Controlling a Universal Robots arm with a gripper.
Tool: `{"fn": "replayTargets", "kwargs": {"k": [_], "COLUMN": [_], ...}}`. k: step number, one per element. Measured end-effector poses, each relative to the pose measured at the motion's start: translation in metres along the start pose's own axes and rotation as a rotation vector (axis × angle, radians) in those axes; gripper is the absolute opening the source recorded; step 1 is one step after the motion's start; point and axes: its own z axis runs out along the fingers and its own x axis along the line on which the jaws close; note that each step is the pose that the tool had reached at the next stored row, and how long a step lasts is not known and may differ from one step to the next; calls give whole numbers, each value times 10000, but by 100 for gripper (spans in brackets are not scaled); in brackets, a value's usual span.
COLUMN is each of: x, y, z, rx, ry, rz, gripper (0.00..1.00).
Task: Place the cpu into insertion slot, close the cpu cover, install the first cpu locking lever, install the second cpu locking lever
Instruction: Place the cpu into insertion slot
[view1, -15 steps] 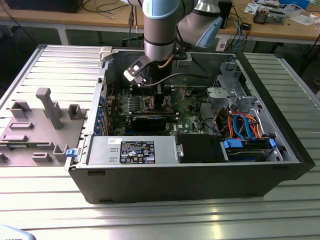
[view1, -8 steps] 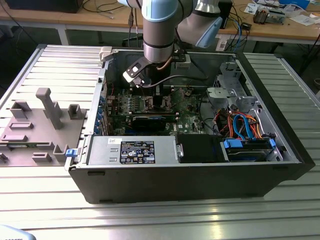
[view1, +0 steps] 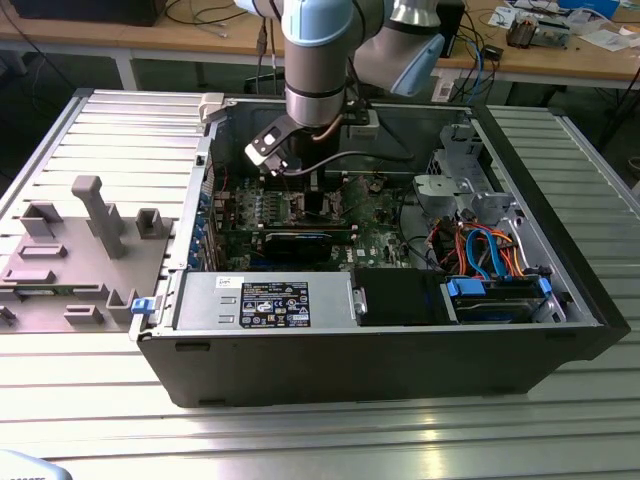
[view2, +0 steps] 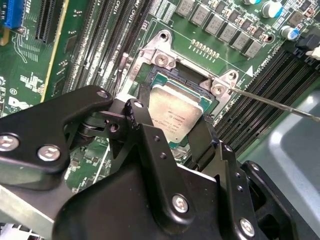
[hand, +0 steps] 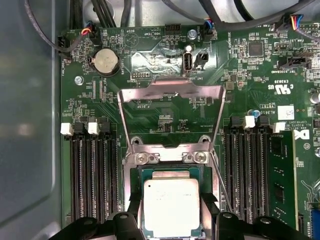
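In the exterior view, the arm (view1: 318, 60) reaches into the open computer case (view1: 380, 360) on the worktop (view1: 300, 440). In the second wrist view, narrow fingers (view2: 145, 125) clasp the cpu (view2: 175, 111) by opposite edges at the insertion slot (view2: 172, 79). In the first wrist view, the cpu cover (hand: 170, 92) stands swung open.

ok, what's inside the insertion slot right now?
The cpu lies within the insertion slot frame, silver top up; fully seated or not, I cannot tell. The cpu cover is swung open, so nothing covers the chip. The contacts beneath are hidden by it.
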Motion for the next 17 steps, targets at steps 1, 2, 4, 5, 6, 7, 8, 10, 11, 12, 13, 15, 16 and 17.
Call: {"fn": "replayTargets", "kwargs": {"k": [1,2,4,5,6,7,8,10,11,12,13,15,16,17], "x": [1,1,1,1,1,1,1,2,2,1,2,3,2,2], "y": [-1,-2,-2,-2,-1,2,4,6,7,7,8,9,9,9], "z": [3,10,17,18,18,18,18,19,19,19,20,21,20,19], "rx": [2,4,1,2,2,2,2,-1,0,0,-4,-4,-3,-1], "ry": [-1,-4,-6,-5,-4,-3,-3,-3,-3,-2,-1,2,1,-2], "rz": [0,2,4,6,6,6,5,6,6,4,4,5,5,5], "gripper": [55,55,55,55,55,55,55,55,55,55,55,55,61,61]}}
